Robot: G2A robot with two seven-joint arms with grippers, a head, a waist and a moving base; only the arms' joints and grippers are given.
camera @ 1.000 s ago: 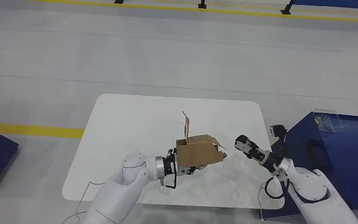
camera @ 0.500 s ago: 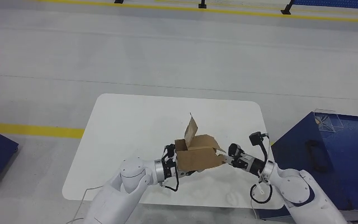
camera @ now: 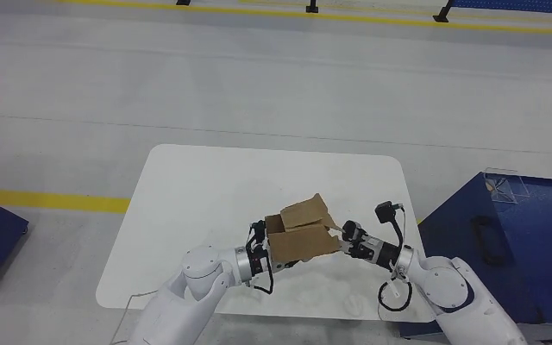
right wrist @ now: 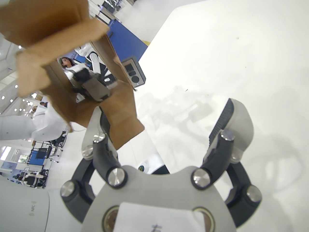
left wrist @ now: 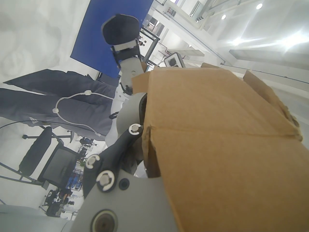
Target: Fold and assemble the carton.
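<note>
The jaws of the right gripper are wide open; the jaws of the left gripper pinch the carton.
The carton is over the white table, low in the middle of the top view, its long side running left to right. The left gripper has its left end. A loose flap at the right end sits just inside the open jaws, so I think the right gripper is nearest to fold it.
</note>
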